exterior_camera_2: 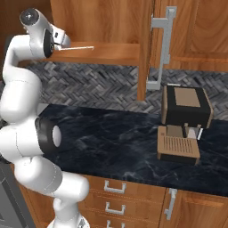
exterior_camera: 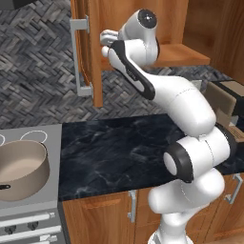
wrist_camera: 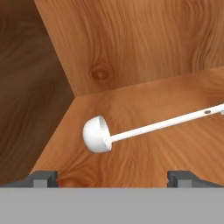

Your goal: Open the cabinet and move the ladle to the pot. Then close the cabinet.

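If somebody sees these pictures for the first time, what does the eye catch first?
First, the white arm reaching up into the open cabinet, its end effector open just short of the ladle lying on the wooden shelf. Next, the wide beige pot on the stove, lower left in the left base view.

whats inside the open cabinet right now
On the cabinet shelf lies the ladle, white bowl toward the back corner, handle running out sideways. The open gripper faces it without touching. The arm hides part of the shelf in the base views.
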